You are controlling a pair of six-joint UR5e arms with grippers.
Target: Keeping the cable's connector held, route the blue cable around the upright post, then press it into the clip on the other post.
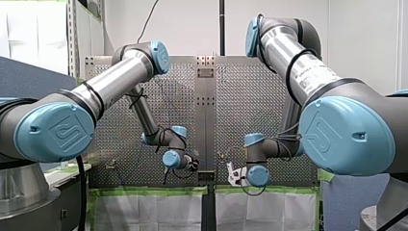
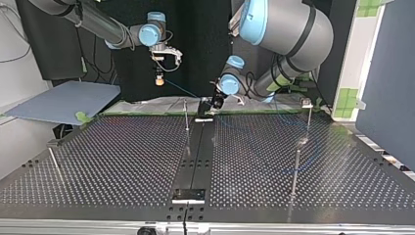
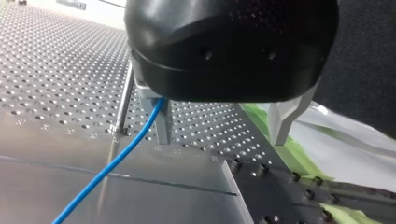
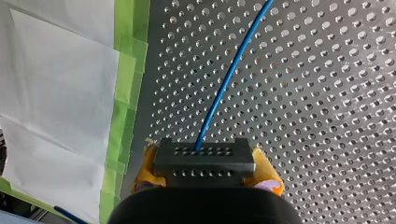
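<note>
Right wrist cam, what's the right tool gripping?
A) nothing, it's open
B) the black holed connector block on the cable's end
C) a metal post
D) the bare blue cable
B: my right tool has its yellow pads pressed on both sides of the black rectangular connector block, and the thin blue cable runs out of it over the perforated metal table.
</note>
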